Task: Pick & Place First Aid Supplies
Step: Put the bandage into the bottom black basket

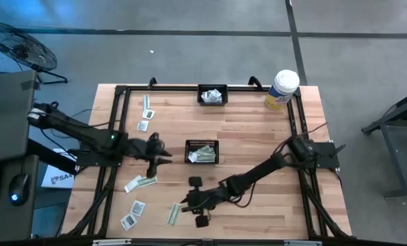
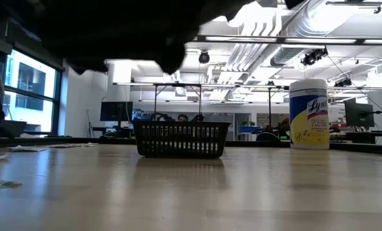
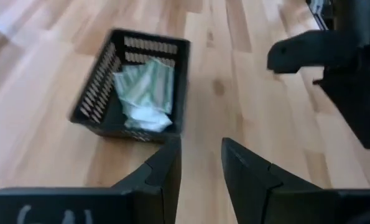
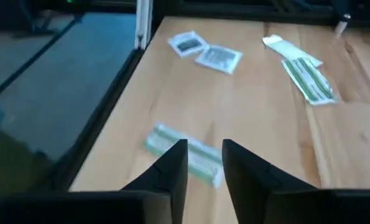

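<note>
The first aid supplies are small flat packets. Several lie loose on the table's left half: a green-and-white strip, another strip and square white ones. More fill the middle black basket and the far basket. My right gripper hangs open near the front edge, just right of the green strip, which lies flat past its fingertips. My left gripper is open and holds nothing; it points at the middle basket from the basket's left.
A white-and-yellow canister stands at the far right corner, also seen in the low view. A black frame rail borders the table. Bare wood lies between the middle basket and the right arm's base. Square packets lie beyond the strip.
</note>
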{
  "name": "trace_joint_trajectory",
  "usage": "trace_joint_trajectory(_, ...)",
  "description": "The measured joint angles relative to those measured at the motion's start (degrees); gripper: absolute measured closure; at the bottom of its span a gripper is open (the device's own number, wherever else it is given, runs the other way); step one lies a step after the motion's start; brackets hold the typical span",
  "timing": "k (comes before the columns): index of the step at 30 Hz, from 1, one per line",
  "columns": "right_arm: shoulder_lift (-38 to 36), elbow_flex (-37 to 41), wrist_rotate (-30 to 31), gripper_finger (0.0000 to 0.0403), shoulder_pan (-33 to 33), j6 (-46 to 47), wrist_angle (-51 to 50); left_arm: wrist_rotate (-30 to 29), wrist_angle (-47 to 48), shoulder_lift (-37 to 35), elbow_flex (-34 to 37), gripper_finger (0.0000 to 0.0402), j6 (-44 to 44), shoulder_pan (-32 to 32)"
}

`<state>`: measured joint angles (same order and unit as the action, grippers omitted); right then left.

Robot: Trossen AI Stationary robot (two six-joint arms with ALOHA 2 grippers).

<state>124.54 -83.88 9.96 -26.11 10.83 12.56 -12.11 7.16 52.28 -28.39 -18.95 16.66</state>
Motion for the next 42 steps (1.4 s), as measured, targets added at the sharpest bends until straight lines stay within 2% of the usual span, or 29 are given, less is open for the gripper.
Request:
trace_joint_trajectory(6, 9.8, -10.9, 4.7, 0.0305, -0.5, 6.2, -4.9, -10.0, 0.3, 0.1, 1.2, 0.0289, -4.1, 9.6)
trace_joint_trajectory(9, 13.1, -14.6, 9.0, 0.0305, -0.7, 8.7, -9.4, -13.7, -0.1, 0.1, 1.2, 0.0289, -4.9, 11.9)
trace_joint_trajectory(13, 14.5, -16.6, 13.1, 0.0305, -1.1, 8.9, -12.0, -15.0, 0.3, 0.1, 1.2, 0.0289, -4.9, 12.2)
trace_joint_trajectory(31, 15.5, -15.7, 6.6, 0.0305, 0.6, 8.7, -12.4, -18.5, 0.1, 0.1, 1.2, 0.0289, -7.4, 12.2)
trace_joint_trajectory(36, 16.2, -15.9, 7.1, 0.0306, 1.3, 8.8, -14.7, -21.1, 0.3, 0.1, 1.1, 0.0289, -7.9, 12.2)
trace_joint_trajectory(42, 16.3, -15.9, 7.1, 0.0351, 2.1, 10.8, -17.4, -24.3, 0.3, 0.1, 1.1, 0.0289, -7.9, 12.2)
